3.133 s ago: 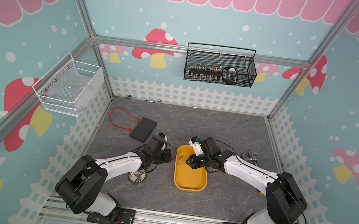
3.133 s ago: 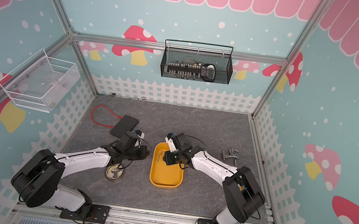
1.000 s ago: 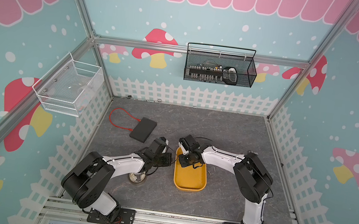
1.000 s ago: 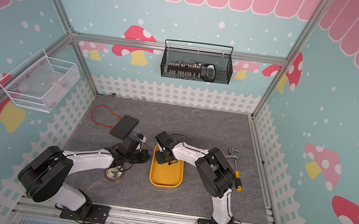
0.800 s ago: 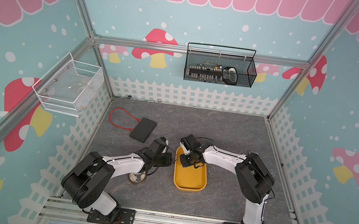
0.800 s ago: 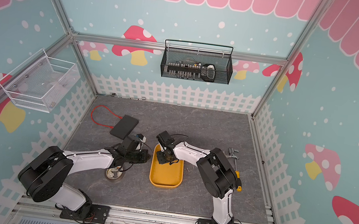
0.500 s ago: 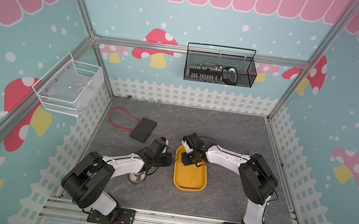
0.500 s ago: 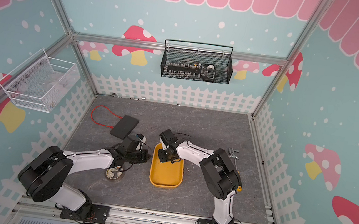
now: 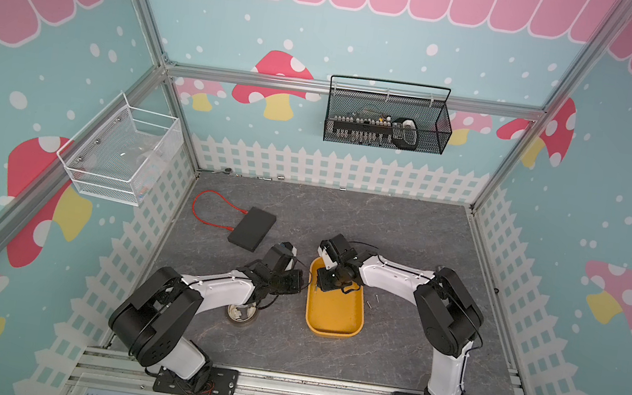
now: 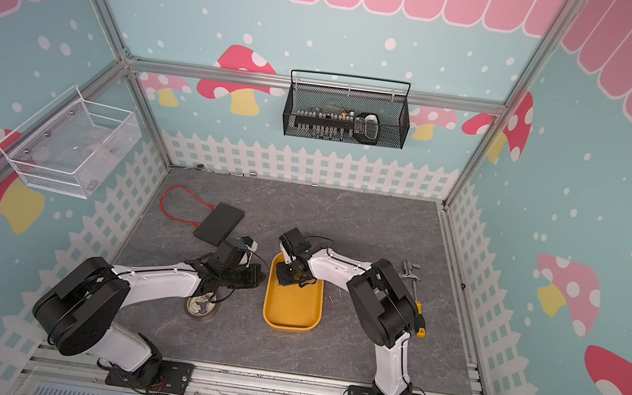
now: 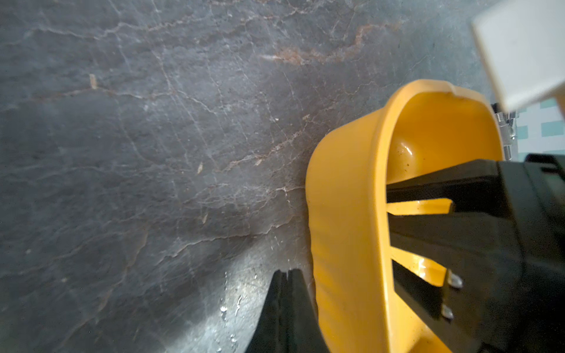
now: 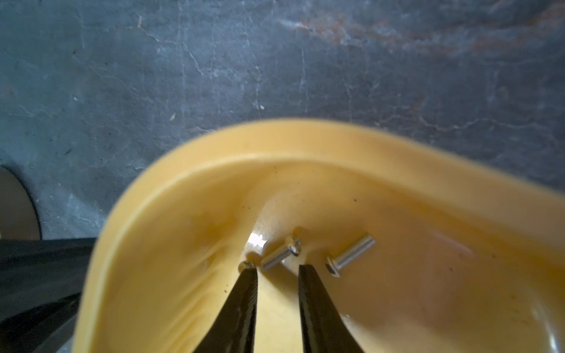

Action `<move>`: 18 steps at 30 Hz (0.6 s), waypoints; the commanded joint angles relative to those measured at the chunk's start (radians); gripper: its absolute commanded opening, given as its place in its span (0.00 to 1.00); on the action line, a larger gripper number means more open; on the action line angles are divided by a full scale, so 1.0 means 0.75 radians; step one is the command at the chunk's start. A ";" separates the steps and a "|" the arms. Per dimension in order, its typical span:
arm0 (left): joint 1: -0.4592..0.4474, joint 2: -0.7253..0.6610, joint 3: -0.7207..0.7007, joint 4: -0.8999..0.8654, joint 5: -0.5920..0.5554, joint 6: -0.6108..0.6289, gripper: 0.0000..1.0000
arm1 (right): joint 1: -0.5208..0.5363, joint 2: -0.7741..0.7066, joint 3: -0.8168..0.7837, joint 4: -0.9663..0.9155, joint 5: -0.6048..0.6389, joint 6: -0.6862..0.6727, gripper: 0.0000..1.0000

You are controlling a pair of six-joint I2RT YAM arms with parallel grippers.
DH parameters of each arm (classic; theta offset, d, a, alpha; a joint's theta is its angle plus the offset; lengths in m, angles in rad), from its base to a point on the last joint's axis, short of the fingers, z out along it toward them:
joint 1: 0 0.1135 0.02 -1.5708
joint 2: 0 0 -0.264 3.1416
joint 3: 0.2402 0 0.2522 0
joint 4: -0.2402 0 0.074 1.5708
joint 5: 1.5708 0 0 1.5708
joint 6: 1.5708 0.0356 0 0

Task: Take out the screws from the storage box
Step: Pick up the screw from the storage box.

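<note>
Right claw [image 12: 276, 269], slightly parted, tips down into the shallow yellow-orange plastic tub [image 12: 275, 137] beside three tiny silver screws [image 12: 281, 252] lying inside. Left claw [image 11: 287, 272], pinched together, lies low beside the tub's outer wall, arm outstretched.
</note>
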 commanded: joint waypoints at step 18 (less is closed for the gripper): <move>-0.002 0.025 -0.001 0.018 0.018 0.026 0.01 | 0.005 0.172 0.117 -0.155 0.105 -0.075 0.27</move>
